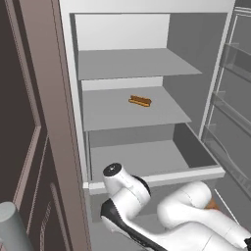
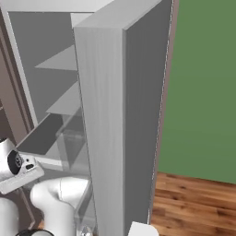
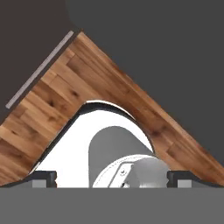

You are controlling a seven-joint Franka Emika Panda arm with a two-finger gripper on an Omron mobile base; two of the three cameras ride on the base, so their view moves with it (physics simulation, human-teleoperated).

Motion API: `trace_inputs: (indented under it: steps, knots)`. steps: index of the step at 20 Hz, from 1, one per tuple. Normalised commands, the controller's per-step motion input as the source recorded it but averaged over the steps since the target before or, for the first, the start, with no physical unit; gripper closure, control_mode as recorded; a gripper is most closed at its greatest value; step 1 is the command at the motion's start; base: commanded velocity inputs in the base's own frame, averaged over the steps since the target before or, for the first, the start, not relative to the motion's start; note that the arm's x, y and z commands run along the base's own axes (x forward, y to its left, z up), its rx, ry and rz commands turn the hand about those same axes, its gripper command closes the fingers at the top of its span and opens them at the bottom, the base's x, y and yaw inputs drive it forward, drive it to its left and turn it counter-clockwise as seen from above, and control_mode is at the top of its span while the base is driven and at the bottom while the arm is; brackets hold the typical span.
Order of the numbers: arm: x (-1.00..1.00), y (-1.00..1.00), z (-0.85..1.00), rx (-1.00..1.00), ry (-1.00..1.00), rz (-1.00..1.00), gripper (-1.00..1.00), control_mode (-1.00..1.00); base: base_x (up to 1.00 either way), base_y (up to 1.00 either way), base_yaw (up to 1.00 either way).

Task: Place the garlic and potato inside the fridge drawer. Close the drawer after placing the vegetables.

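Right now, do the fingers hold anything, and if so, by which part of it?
Nothing is held. In the hand view the gripper is open: its two fingers stand wide apart, and nothing sits between them; beyond lies wooden floor.

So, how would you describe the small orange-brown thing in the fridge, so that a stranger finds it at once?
Look into the open fridge with its flat grey shelves. On the middle shelf, above the open fridge drawer, lies the elongated orange-brown item, a little right of centre. It is the one coloured thing among pale grey surfaces, and nothing lies next to it.
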Motion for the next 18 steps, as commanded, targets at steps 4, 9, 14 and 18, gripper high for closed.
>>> trace_inputs:
  steps: [4,9,14,18]
  knots:
    - [0.7,-0.02,-0.46,0.03,0.0,0.17,-1.0,-1.0,0.0,0.0,0.0]
    - [0.66,0.0,-0.04,0.04,0.0,0.11,-1.0,-1.0,0.0,0.0,0.0]
    - [0.78,0.0,0.04,0.02,0.0,0.03,-1.0,-1.0,0.0,0.0,0.0]
    - [0.83,-0.01,0.0,0.04,0.0,0.02,-1.0,-1.0,0.0,0.0,0.0]
